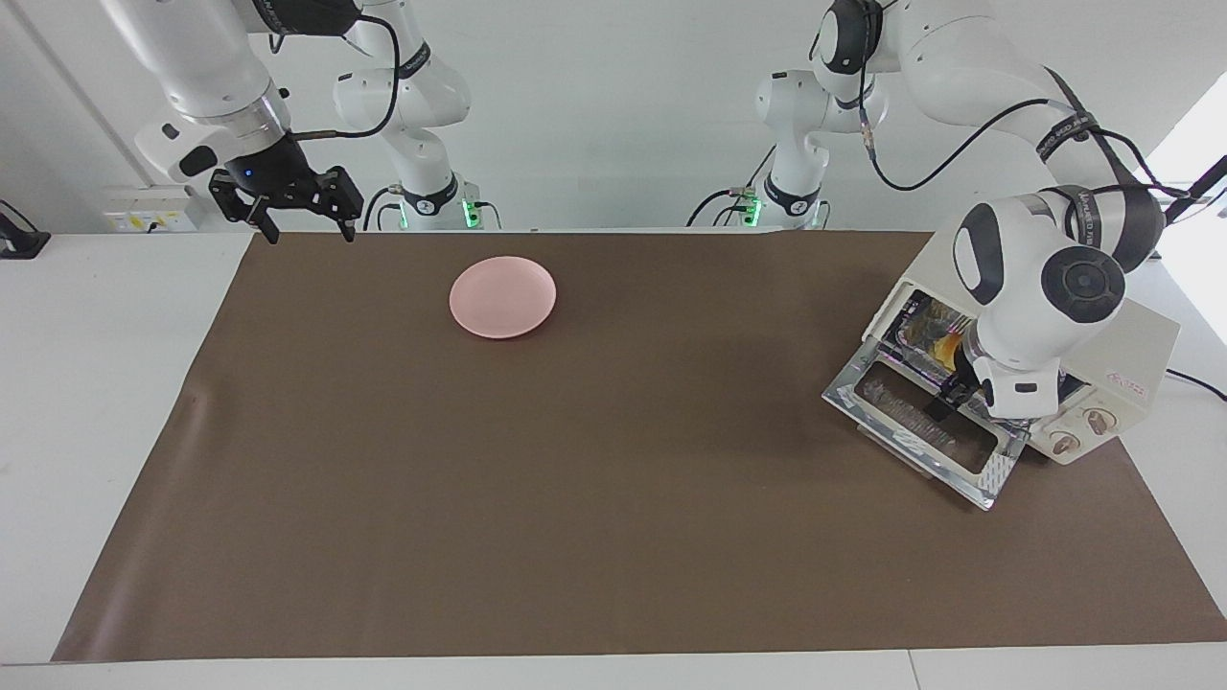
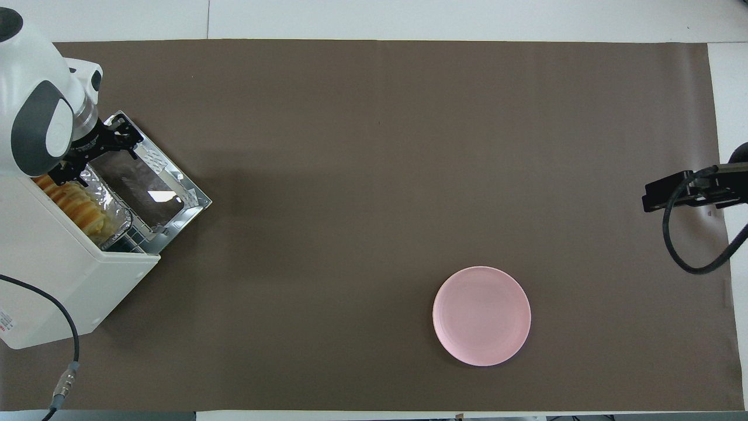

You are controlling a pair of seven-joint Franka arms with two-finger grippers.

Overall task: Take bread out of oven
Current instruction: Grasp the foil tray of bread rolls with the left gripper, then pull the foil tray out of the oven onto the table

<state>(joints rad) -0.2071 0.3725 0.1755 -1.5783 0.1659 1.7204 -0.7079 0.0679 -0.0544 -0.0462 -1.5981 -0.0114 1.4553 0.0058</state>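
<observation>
The cream-white oven (image 1: 1141, 350) stands at the left arm's end of the table, its glass door (image 1: 920, 431) dropped open and flat. The golden ridged bread (image 2: 73, 202) lies inside on a silver foil tray (image 2: 117, 213). In the facing view only a sliver of the bread (image 1: 944, 347) shows past the arm. My left gripper (image 1: 944, 402) hangs over the open door right at the oven's mouth; in the overhead view the left gripper (image 2: 96, 152) sits beside the bread's end. My right gripper (image 1: 307, 228) is open and empty, raised over the right arm's end of the table.
A round pink plate (image 1: 502, 297) lies on the brown mat (image 1: 575, 498), toward the right arm's side and near the robots; it also shows in the overhead view (image 2: 481, 316). The oven's cable (image 2: 64, 333) trails off the table edge.
</observation>
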